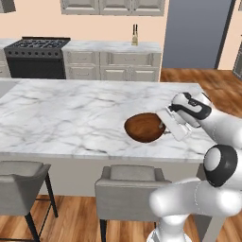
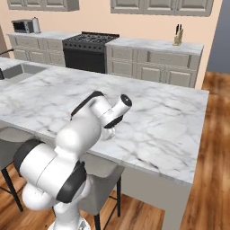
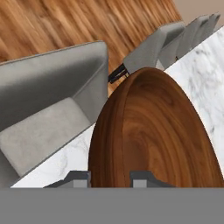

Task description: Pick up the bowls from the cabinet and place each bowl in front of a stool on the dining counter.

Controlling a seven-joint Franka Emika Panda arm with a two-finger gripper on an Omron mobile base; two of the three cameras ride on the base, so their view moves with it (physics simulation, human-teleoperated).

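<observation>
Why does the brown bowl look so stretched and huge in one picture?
In the hand view the bowl sits right at the lens, so it looks stretched into an oval; in the left base view the same bowl looks small, round and sharp, over the dining counter.

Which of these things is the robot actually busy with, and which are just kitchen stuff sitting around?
Part of the job:
wooden bowl, gripped at its rim by the claw
marble counter

Just lying about:
stools
stove
knife block
microwave
sink

glossy grained wooden bowl, veined marble counter
</observation>
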